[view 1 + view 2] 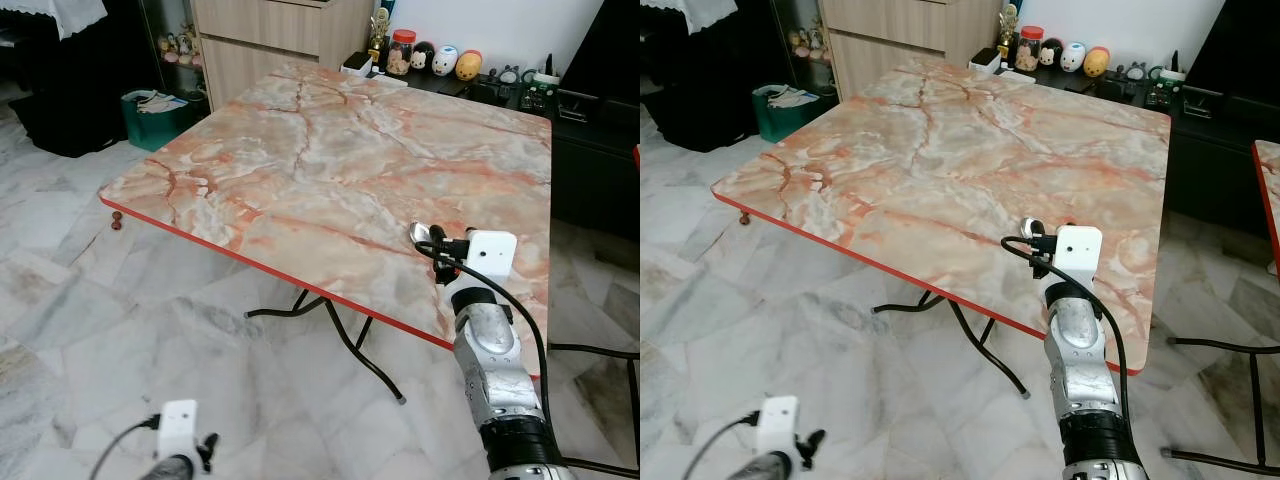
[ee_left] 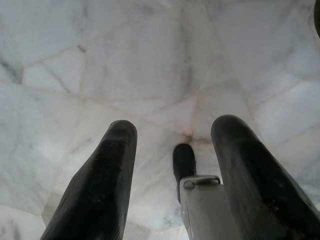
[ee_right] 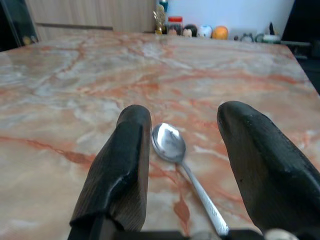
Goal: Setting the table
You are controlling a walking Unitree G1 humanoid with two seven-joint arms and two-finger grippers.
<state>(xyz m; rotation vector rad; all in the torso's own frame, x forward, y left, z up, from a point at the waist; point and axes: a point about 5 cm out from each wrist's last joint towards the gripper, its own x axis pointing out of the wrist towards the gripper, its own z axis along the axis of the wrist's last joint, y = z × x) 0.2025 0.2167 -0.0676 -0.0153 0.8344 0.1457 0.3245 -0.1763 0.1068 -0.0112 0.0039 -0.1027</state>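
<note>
Marble-patterned and red-edged, the folding table (image 1: 330, 150) stands on a pale marble floor (image 1: 90, 330) in front of you. Your right gripper (image 3: 182, 150) hovers over the near right part of the tabletop, fingers spread apart and gripping nothing. Between them a metal spoon (image 3: 172, 145) lies flat on the table, its bowl just beside one finger (image 3: 125, 165) and its handle running back toward the wrist. Your left gripper (image 2: 175, 165) hangs low over the floor, fingers also apart and empty.
</note>
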